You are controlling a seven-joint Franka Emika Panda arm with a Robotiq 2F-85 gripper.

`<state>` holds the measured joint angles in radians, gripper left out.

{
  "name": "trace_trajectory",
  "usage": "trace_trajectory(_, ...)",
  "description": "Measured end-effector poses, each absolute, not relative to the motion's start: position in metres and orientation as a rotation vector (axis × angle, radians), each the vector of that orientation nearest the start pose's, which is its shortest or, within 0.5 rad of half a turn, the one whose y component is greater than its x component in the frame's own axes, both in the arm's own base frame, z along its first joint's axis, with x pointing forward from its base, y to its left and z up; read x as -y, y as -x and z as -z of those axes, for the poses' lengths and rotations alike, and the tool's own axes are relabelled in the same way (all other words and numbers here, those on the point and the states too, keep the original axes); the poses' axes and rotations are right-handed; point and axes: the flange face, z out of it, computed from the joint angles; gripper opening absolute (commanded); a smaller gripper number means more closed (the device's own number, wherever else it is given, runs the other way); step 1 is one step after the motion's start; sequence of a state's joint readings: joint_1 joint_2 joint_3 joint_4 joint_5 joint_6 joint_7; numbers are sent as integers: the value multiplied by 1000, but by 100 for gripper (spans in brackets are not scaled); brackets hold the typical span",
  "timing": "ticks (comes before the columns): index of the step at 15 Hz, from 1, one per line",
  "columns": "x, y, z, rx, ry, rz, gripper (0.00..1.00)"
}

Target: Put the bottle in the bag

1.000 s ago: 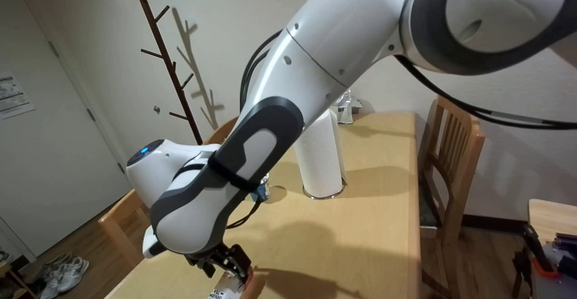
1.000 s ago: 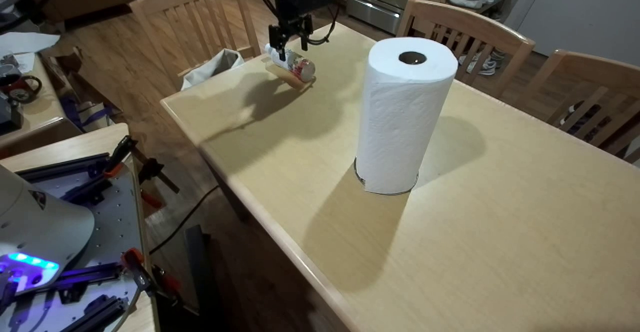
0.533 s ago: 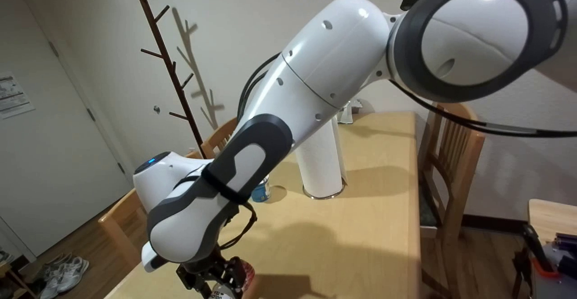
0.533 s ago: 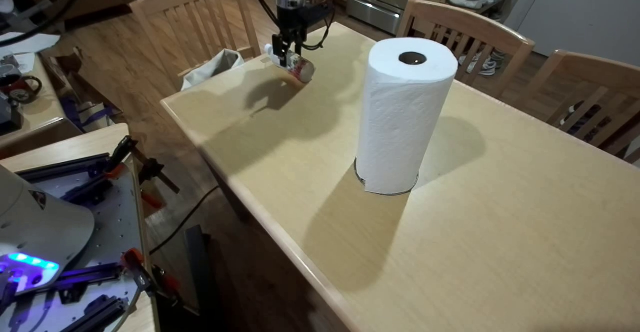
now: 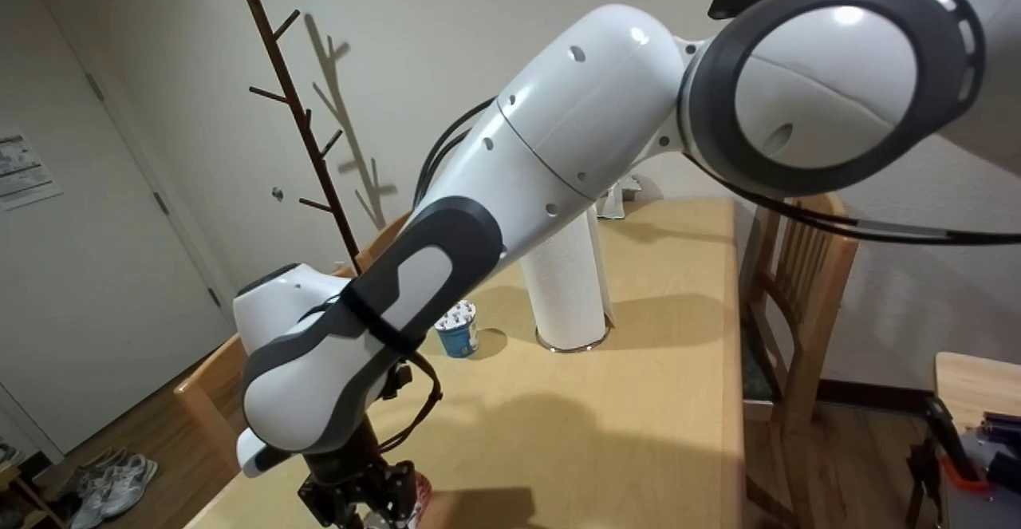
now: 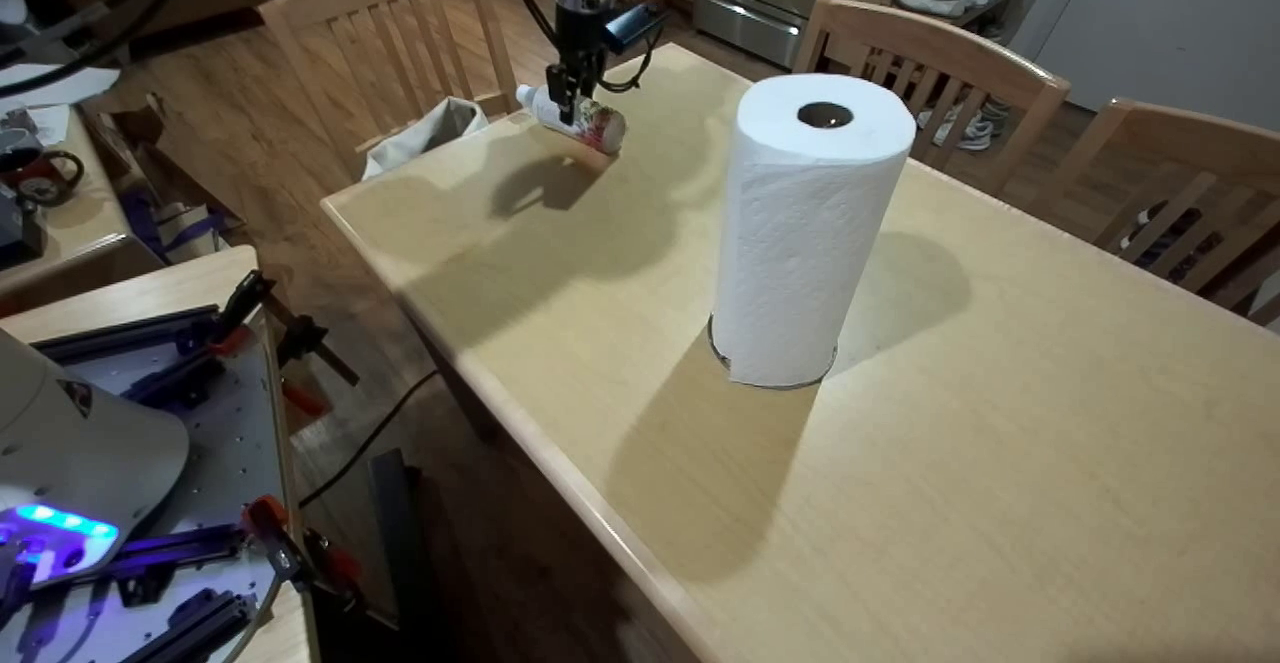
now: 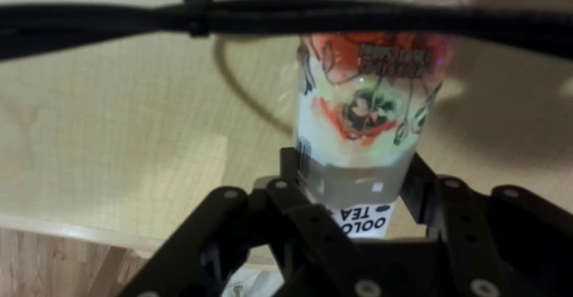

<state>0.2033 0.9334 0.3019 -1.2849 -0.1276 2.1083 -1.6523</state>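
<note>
The bottle (image 7: 371, 109), white with red markings and a clear base, lies on its side near the table's edge in an exterior view (image 6: 603, 127). My gripper (image 7: 353, 167) is closing across its middle, a dark finger (image 7: 290, 160) against each side. The cap end points toward the table edge; whether the bottle touches the table I cannot tell. In an exterior view, the gripper (image 5: 371, 513) hides most of the bottle and the frame cuts off the rest. The pale bag (image 6: 425, 138) stands open just beyond that edge, by a chair; a corner of whitish cloth shows low in the wrist view.
A tall paper-towel roll (image 6: 790, 243) stands mid-table. Farther along is a blue-and-white cup (image 5: 459, 333). Wooden chairs surround the table, one chair (image 6: 400, 28) behind the bag. Black cables (image 7: 268, 17) cross the wrist view.
My gripper has come down over the bottle and its jaws are closing on it. The bottle has shifted slightly toward the table edge. The arm has uncovered more of the cup.
</note>
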Motion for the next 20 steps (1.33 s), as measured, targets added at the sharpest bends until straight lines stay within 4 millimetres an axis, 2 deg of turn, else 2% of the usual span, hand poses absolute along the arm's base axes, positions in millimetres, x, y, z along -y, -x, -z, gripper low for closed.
trace_trajectory(2,-320,-675,-198,-2953,-1509,-110,25)
trace_trajectory(5,-358,-675,-218,-3052,-1329,-251,21)
trace_trajectory(6,-372,-673,-226,-3086,-1266,-288,46)
trace_trajectory(8,-392,-667,-237,-3152,-1166,-335,46)
trace_trajectory(10,-397,-666,-239,-3166,-1135,-346,46)
trace_trajectory(11,-396,-667,-237,-3168,-1131,-348,21)
trace_trajectory(15,-399,-666,-233,-3188,-1099,-378,21)
trace_trajectory(19,-438,-648,-224,-3337,-934,-543,21)
trace_trajectory(20,-449,-641,-220,-3383,-888,-569,46)
